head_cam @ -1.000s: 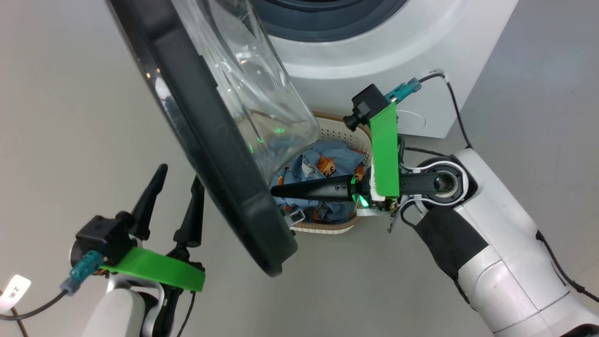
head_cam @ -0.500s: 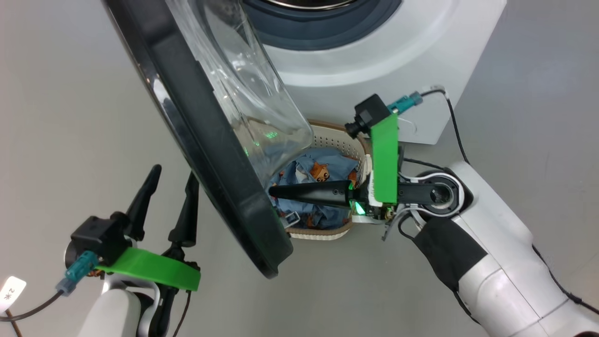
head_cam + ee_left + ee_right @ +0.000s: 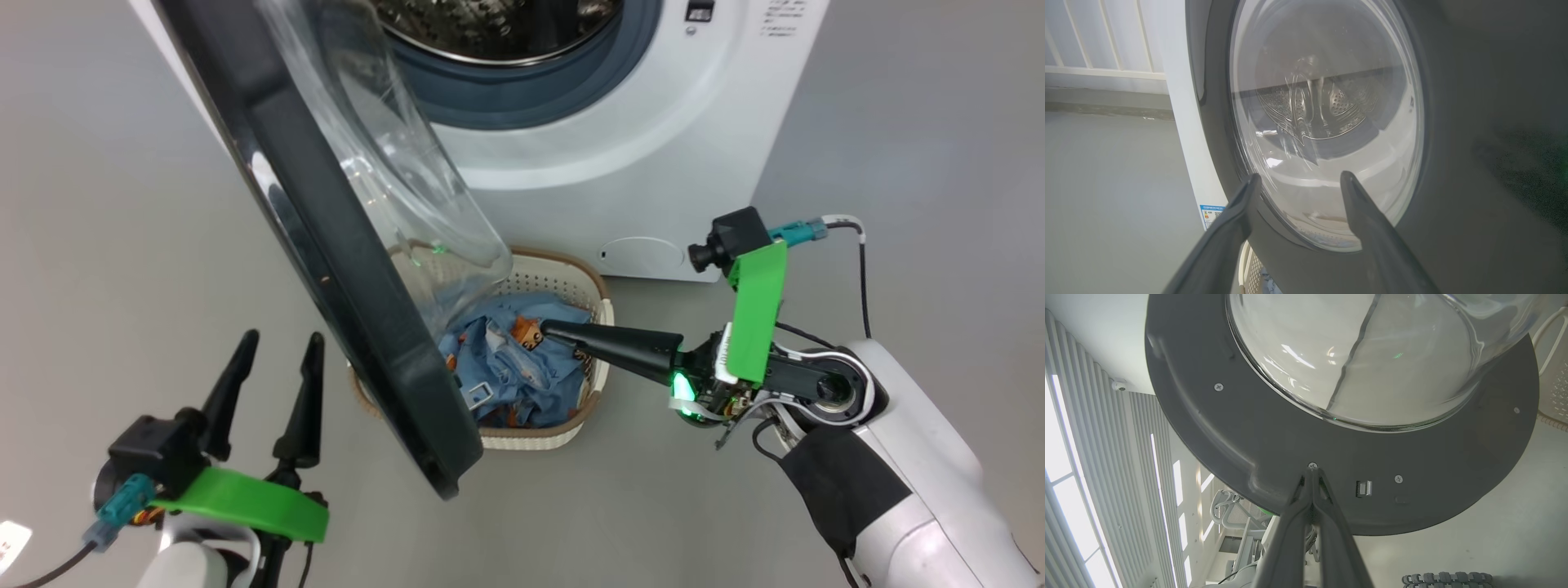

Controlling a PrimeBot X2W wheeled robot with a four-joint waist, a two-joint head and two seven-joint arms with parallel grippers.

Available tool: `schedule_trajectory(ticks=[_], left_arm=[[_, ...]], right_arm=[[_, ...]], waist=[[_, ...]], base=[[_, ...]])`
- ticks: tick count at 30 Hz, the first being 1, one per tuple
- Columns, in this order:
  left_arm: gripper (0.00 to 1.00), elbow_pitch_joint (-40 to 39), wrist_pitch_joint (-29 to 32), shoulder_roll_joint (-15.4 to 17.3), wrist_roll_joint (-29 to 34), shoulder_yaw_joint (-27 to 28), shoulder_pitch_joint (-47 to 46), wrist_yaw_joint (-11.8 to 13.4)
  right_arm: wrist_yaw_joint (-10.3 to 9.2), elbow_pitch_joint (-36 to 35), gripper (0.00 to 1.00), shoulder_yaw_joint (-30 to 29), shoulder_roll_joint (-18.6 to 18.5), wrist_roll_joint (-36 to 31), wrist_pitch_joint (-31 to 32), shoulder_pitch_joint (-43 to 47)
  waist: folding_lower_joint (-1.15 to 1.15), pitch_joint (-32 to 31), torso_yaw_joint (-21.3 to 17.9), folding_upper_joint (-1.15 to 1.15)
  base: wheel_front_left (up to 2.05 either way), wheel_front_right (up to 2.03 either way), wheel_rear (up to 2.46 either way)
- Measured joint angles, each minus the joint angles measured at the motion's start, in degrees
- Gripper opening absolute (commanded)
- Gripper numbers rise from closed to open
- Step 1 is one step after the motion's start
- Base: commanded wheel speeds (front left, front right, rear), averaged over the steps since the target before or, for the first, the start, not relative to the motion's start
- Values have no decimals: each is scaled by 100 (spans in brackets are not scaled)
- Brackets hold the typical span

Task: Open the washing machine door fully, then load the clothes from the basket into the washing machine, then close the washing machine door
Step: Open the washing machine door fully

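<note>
The washing machine [image 3: 637,155] has its drum [image 3: 498,24] exposed. The washing machine door [image 3: 343,269] stands swung out, black rim edge-on and glass bowl [image 3: 392,180] bulging toward the machine. Below it, the basket [image 3: 571,269] holds the blue printed clothes [image 3: 506,367]. My right gripper [image 3: 545,328] is shut and empty. It hovers over the clothes and points at the door's inner face [image 3: 1249,428], a little short of it. My left gripper [image 3: 282,339] is open on the door's outer side, and its fingers frame the glass [image 3: 1327,122].
Grey floor [image 3: 122,204] surrounds the machine. The door's latch [image 3: 1363,488] sits on its inner rim near my right fingertips. A blue label [image 3: 1212,212] marks the machine's white side. The basket's wall [image 3: 1555,384] shows beyond the door.
The head camera has shifted, and more of the drum shows. My shut right gripper has drawn back rightward from the door's inner edge to above the middle of the basket. The left gripper stays open.
</note>
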Motion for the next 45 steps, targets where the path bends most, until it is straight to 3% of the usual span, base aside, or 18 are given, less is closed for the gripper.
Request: schedule_trajectory(ticks=[8,9,10,11,16,24,30,37,45], left_arm=[[100,-5,0,60,48,174,227,0],[100,-7,0,59,48,190,257,0],[100,-7,1,54,48,218,291,0],[100,-4,1,44,48,261,323,0],[100,-7,1,14,48,434,448,0],[100,0,0,11,67,531,459,0],[100,32,1,15,70,623,550,0],[100,34,0,10,125,708,586,0],[100,26,0,-31,125,778,682,0]], right_arm=[[0,-343,0,-99,-82,115,-439,420],[0,-400,10,-98,-102,101,-508,489],[0,-456,41,-97,-111,93,-561,553],[0,-519,99,-99,-120,52,-659,622],[0,-784,100,-153,-129,-409,-1417,781],[0,-778,100,-688,20,-1248,-3161,866],[0,-782,100,-749,49,-2016,-4288,916],[0,-331,100,-686,-156,-3561,-5859,1018],[0,-73,100,-1054,-252,-5465,-6357,1360]], waist=[[0,-212,-252,0],[0,-238,-283,0],[0,-260,-316,0],[0,-279,-350,0],[0,-366,-572,0],[0,-468,-792,0],[0,-538,-900,0],[0,-634,-1025,0],[0,-715,-1167,0]], base=[[0,0,0],[0,0,0],[0,0,0],[0,0,0],[0,0,0],[0,0,0],[0,0,0],[0,0,0],[0,0,0]])
